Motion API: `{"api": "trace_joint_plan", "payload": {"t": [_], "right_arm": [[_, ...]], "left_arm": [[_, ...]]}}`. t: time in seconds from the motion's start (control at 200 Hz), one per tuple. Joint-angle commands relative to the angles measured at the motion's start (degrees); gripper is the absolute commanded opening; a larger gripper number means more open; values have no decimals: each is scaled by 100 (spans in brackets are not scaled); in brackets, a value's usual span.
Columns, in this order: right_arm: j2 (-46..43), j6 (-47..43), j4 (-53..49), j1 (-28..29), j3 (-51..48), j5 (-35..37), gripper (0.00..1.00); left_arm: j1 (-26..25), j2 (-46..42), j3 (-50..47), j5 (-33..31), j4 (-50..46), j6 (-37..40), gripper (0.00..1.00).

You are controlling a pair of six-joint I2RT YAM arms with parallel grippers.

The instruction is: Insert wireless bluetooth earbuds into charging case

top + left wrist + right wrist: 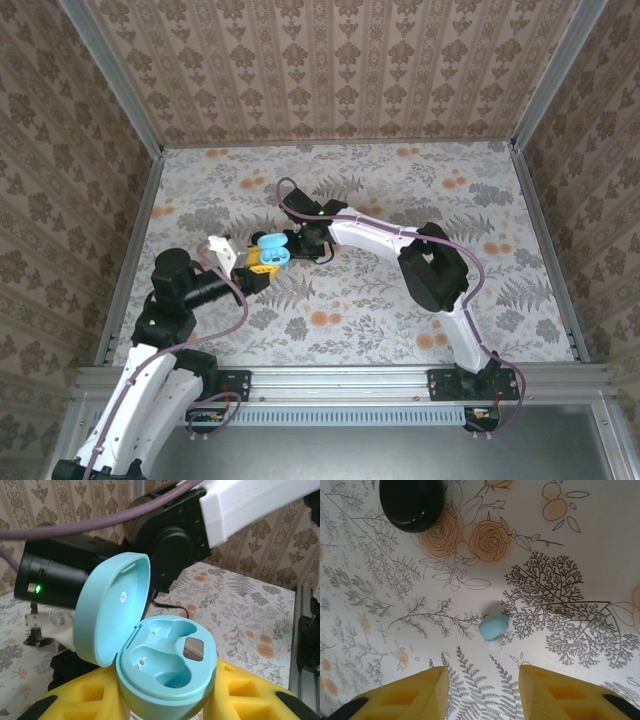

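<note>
Left fingers — closed partway on teal charging case, a yellow pad against each side, case held above the counter. Lid hinged back and standing upright, both wells showing. Seen from above, case close to the tip of the right arm, mid-counter. Further right, right fingers parted — gripping nothing, touching nothing. One teal earbud lying on the counter just beyond the gap between the tips, apart from both.

Teal case open, empty; teal earbud on table.
</note>
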Motion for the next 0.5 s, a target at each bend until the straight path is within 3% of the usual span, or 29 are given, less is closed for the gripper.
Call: {"api": "trace_joint_plan", "payload": {"t": [0.0, 0.495], "right_arm": [[255, 153, -438, 150, 322, 278, 41], [872, 136, -693, 232, 994, 690, 36]], "left_arm": [[11, -165, -49, -41, -85, 53, 26], [7, -455, -153, -47, -157, 78, 27]]}}
